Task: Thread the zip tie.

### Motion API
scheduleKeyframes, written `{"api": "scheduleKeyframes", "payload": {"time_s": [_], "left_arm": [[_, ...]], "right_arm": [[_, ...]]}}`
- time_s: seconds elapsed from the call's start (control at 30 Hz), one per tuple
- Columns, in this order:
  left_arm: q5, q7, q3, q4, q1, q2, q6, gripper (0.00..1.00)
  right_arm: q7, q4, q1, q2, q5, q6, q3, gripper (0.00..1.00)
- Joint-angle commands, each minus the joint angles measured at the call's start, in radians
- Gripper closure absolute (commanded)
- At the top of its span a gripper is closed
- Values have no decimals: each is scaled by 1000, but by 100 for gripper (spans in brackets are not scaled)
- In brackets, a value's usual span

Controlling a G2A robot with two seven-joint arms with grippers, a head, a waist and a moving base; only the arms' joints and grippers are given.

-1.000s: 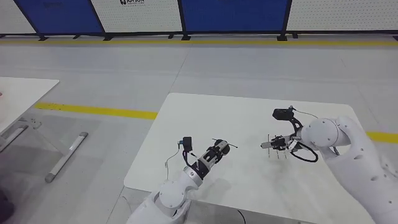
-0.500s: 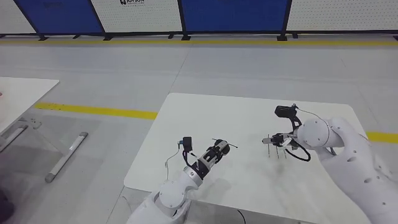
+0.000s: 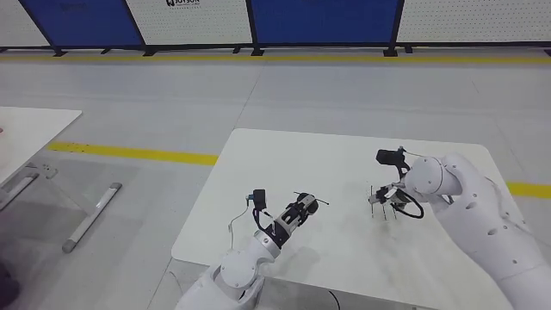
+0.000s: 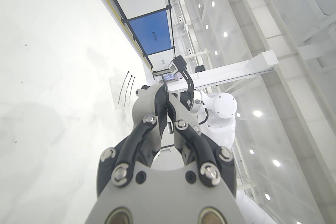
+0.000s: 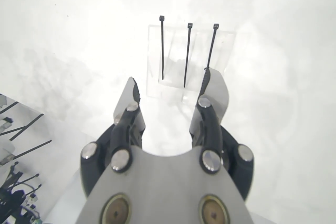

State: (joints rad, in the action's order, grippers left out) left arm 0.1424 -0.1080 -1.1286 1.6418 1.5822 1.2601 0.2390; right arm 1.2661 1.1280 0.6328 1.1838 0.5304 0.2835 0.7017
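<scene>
Three black zip ties point(image 5: 187, 55) lie side by side on a small clear plate point(image 5: 228, 46) on the white table point(image 3: 284, 164); they are also seen from the left wrist point(image 4: 126, 89). My right gripper point(image 5: 170, 80) hangs open just above their tail ends. The middle tie's tail lies between its fingers, and one fingertip point(image 5: 207, 76) is at the tail of the outer tie point(image 5: 212, 47). From above, the right gripper point(image 3: 385, 195) sits by the ties point(image 3: 376, 204). My left gripper point(image 4: 164, 93) is shut near the table's front; a thin black zip tie point(image 3: 322, 200) crosses its tips point(image 3: 308, 202).
The table's edge point(image 5: 39, 114) runs close behind the right gripper, with dark clutter on the floor beyond it. A second white table point(image 3: 26, 129) stands far left. Bare tabletop lies between the two grippers.
The right wrist has turned and shifted slightly toward the table's far side over the ties. The left arm has not moved.
</scene>
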Motion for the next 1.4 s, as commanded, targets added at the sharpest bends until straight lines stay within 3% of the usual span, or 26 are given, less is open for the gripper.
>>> {"api": "scheduleKeyframes", "payload": {"time_s": [0.0, 0.1, 0.17, 0.3, 0.67, 0.93, 1.17, 1.37], "left_arm": [[0, 0, 0, 0, 0, 0, 0, 100], [0, 0, 0, 0, 0, 0, 0, 100], [0, 0, 0, 0, 0, 0, 0, 100], [0, 0, 0, 0, 0, 0, 0, 100], [0, 0, 0, 0, 0, 0, 0, 100], [0, 0, 0, 0, 0, 0, 0, 100], [0, 0, 0, 0, 0, 0, 0, 100], [0, 0, 0, 0, 0, 0, 0, 100]], "right_arm": [[-7, -24, -7, 7, -8, -1, -6, 55], [-8, -56, -18, 18, -13, -2, -16, 56], [-9, -72, -23, 24, -16, -5, -20, 64], [-12, -106, -31, 33, -26, -15, -23, 57], [-13, -176, -50, 59, -33, -24, -38, 59], [-19, -198, -58, 72, -30, -8, -38, 62], [-15, -208, -62, 81, -24, -4, -39, 73], [-9, -226, -68, 91, -19, 7, -42, 72]]}}
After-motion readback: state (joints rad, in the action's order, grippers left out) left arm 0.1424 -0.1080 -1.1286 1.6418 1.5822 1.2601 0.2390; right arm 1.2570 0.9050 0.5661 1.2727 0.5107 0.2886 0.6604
